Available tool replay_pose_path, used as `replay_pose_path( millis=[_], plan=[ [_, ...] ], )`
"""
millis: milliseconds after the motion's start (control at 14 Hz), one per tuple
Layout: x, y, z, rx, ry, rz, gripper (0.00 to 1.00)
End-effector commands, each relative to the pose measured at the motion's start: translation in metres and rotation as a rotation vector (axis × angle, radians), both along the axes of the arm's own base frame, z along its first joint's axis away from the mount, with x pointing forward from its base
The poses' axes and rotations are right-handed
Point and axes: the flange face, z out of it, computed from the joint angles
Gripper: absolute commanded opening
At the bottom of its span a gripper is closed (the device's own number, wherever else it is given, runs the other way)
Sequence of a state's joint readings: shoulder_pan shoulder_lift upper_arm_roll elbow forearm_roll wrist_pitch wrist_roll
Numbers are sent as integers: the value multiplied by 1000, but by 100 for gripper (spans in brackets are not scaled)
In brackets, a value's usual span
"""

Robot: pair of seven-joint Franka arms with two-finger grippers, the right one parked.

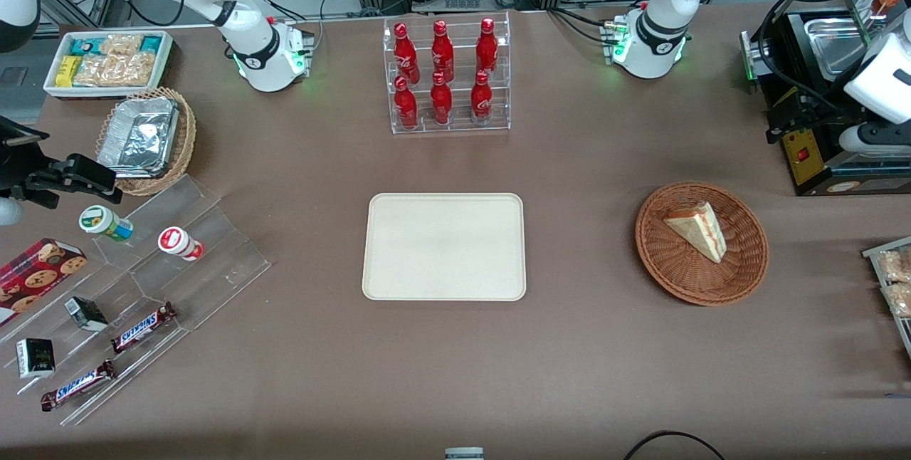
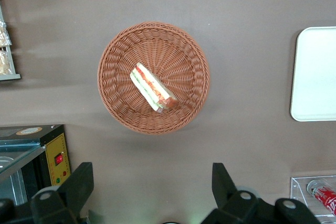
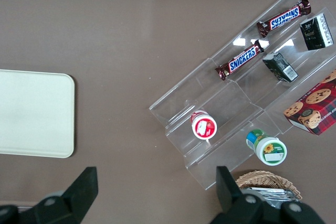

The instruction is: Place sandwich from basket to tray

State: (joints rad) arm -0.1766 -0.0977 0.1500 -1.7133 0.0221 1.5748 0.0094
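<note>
The sandwich [image 1: 697, 231] [image 2: 153, 88], a pale wedge with red and green filling, lies in the round reddish-brown wicker basket [image 1: 683, 276] [image 2: 178, 56] toward the working arm's end of the table. The cream tray [image 1: 445, 246] [image 2: 317, 74] [image 3: 31, 114] lies bare at the table's middle, a basket's width from the basket. My gripper [image 2: 151, 182] hangs high above the table beside the basket, farther from the front camera than it, near the black appliance. It is open, with nothing between its fingers [image 2: 79, 182].
A black appliance [image 1: 818, 125] with a red switch stands near the gripper. A clear rack of red bottles [image 1: 447, 75] stands farther back than the tray. Bagged snacks [image 1: 893, 282] lie at the working arm's table edge. A clear stepped stand [image 1: 178, 260], a foil-lined tan basket [image 1: 146, 139] and a white bin [image 1: 107, 61] sit at the parked arm's end.
</note>
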Motion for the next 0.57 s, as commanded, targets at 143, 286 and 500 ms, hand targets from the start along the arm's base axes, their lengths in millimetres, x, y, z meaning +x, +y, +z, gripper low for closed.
replay_pose_path(
  millis=[143,286,500],
  plan=[
    [27,14,-42,26,46,79,100],
    [42,30,-67,35,58,165,100],
    [49,33,-115,37,36,219,100]
  ],
)
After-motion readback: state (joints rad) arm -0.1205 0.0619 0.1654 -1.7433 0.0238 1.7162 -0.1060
